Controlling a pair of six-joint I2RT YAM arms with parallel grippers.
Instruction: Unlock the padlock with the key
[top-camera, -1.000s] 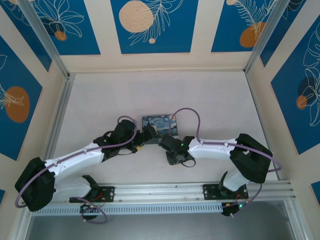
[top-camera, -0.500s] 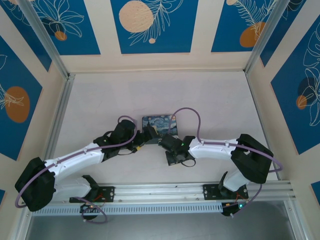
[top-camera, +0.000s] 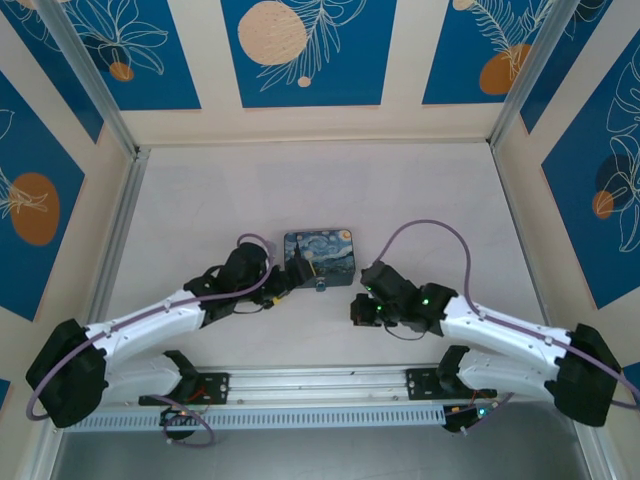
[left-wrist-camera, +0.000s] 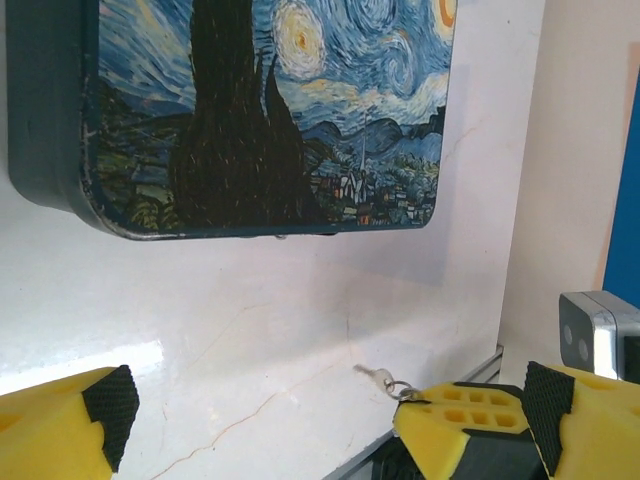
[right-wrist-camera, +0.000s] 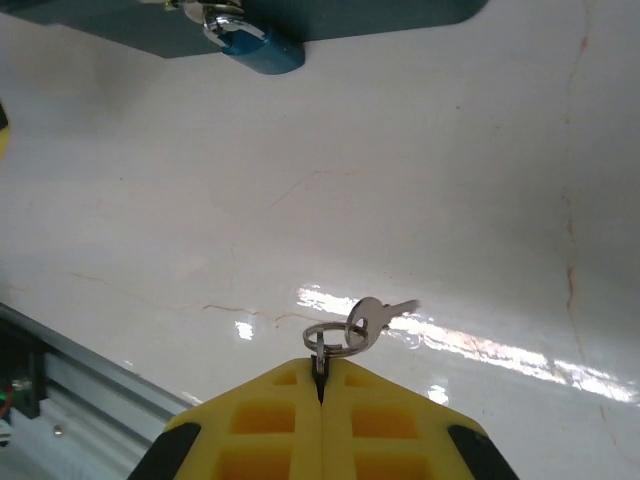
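Padlock (right-wrist-camera: 255, 42): blue body, hung at tin (top-camera: 318, 250) near edge, lying out nearward on worktop (top-camera: 300, 190).
Key (right-wrist-camera: 378, 314): right of padlock, nearer, apart; on ring (right-wrist-camera: 325, 337); blade crosswise to fingertips, roughly level.
Right fingers (right-wrist-camera: 260, 420): pressed together, pinching ring.
Left fingers (left-wrist-camera: 60, 425): spread wide, empty, beside tin.

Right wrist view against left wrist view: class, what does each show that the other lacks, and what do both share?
Right wrist, not left: the padlock at the tin's edge. Left wrist, not right: the painted lid and the open left fingers. Both: the key, held by its ring in the shut right fingers, and the table.
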